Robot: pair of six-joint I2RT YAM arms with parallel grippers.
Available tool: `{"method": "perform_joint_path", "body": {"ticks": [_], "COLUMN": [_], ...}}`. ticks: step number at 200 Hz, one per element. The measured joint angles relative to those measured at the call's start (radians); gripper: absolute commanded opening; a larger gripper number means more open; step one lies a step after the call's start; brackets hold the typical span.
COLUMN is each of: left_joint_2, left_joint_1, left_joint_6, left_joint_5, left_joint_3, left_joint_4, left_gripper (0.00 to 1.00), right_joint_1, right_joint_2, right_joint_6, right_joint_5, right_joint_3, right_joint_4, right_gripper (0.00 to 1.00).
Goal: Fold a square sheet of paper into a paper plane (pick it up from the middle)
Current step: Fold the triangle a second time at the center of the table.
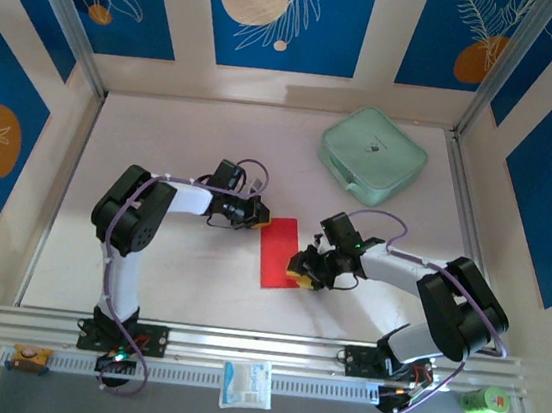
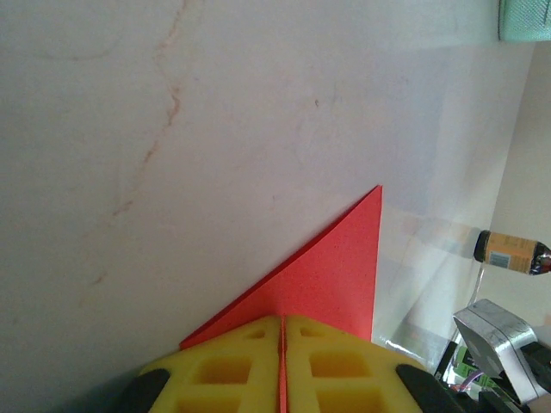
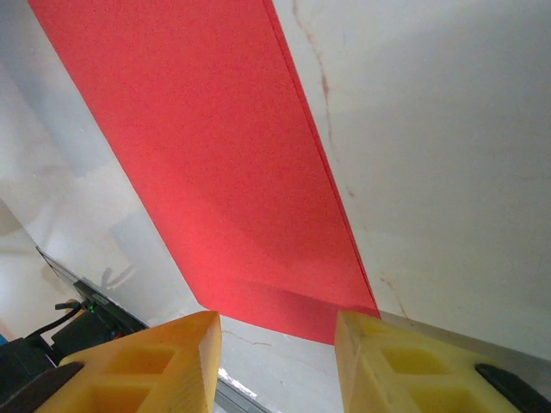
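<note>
Red and thin, the sheet of paper (image 1: 278, 252) lies near the middle of the pale bench (image 1: 194, 136), between the two arms. Seen from above it is a narrow upright rectangle, and its long edge shows doubled layers in the right wrist view (image 3: 215, 146).

The left tool (image 1: 258, 216) sits at the sheet's far left corner. In its own camera the yellow fingers (image 2: 232, 361) are pressed together (image 2: 282, 320), with a thin red line in the seam between them, so it pinches the paper (image 2: 336, 267), which fans out beyond them as a triangle.

The right tool (image 1: 300, 270) is at the sheet's near right corner. Its jaws stand partly apart (image 3: 277, 323), straddling the paper's near end and gripping nothing.

A mint-green case (image 1: 373, 155) rests well apart at the far right of the bench, and a small white packet (image 1: 246, 384) lies on the near rail.
</note>
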Motion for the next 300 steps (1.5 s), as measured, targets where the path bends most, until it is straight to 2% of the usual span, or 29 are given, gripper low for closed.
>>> {"method": "perform_joint_path", "body": {"ticks": [34,75,197,232,300], "left_joint_2": [0.000,0.000,0.000,0.000,-0.001], "left_joint_1": [0.000,0.001,0.001,0.001,0.001], "left_joint_6": [-0.007,-0.008,-0.010,-0.011,-0.011], "left_joint_5": [0.000,0.000,0.000,0.000,0.000], "left_joint_3": [0.000,0.000,-0.002,-0.002,-0.004], "left_joint_4": [0.001,0.001,0.003,0.004,0.006], "left_gripper": [0.11,0.11,0.11,0.11,0.11], "right_joint_1": [0.001,0.000,0.015,0.035,0.059], "right_joint_2": [-0.010,-0.077,-0.002,0.045,0.006], "right_joint_6": [0.000,0.000,0.012,0.011,0.035], "right_joint_5": [0.016,0.043,0.008,0.006,0.019], "right_joint_3": [0.000,-0.019,-0.005,0.053,0.059], "right_joint_4": [-0.024,-0.062,-0.055,-0.027,-0.023], "right_gripper": [0.45,0.45,0.41,0.40,0.42]}}
